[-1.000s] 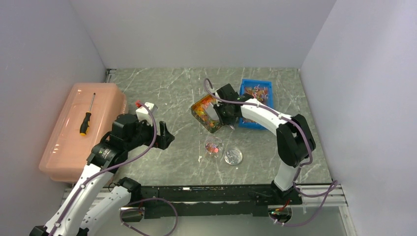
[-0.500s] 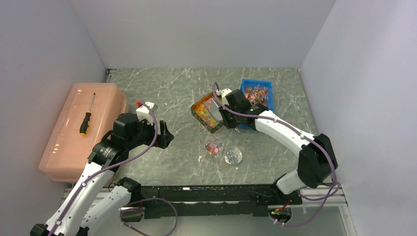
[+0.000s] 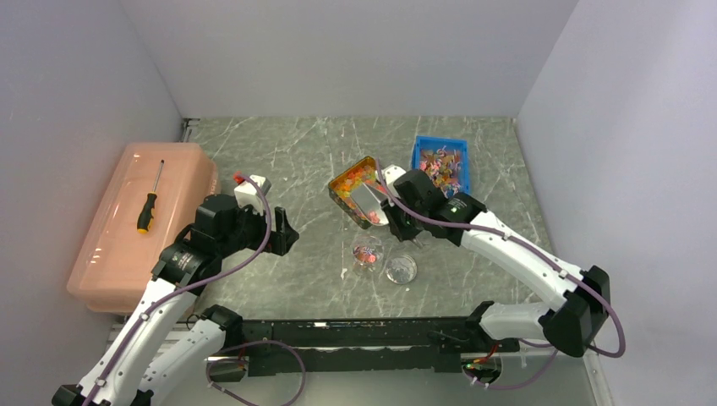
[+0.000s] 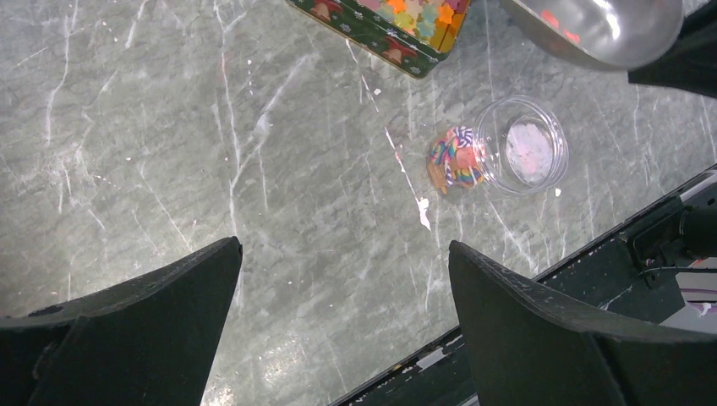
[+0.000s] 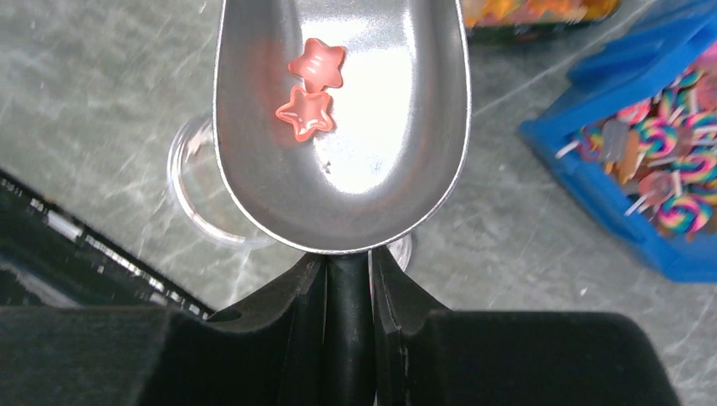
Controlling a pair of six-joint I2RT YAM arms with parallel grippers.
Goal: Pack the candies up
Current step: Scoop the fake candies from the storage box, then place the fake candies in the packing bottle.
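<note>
The candies (image 3: 350, 181) fill an open tin (image 3: 336, 193) at mid-table, also seen in the left wrist view (image 4: 397, 49). My right gripper (image 3: 391, 212) is shut on the black handle of a metal scoop (image 3: 369, 200). The right wrist view shows the gripper (image 5: 348, 275) holding the scoop (image 5: 355, 169) level, with two pink-red star candies (image 5: 309, 88) in its bowl. The scoop hangs between the tin and a small clear jar (image 3: 367, 251), whose rim shows under it (image 5: 193, 190). My left gripper (image 3: 284, 234) is open and empty above bare table (image 4: 345, 249).
A second clear round container (image 3: 401, 269) stands right of the jar. A blue bin (image 3: 441, 165) of lollipops is behind the right arm. A pink lidded box (image 3: 127, 228) with a screwdriver (image 3: 149, 203) on top is at the left.
My right arm has lifted the scoop out of the tin and drawn it toward the near side, over the jars. The left arm has not moved.
</note>
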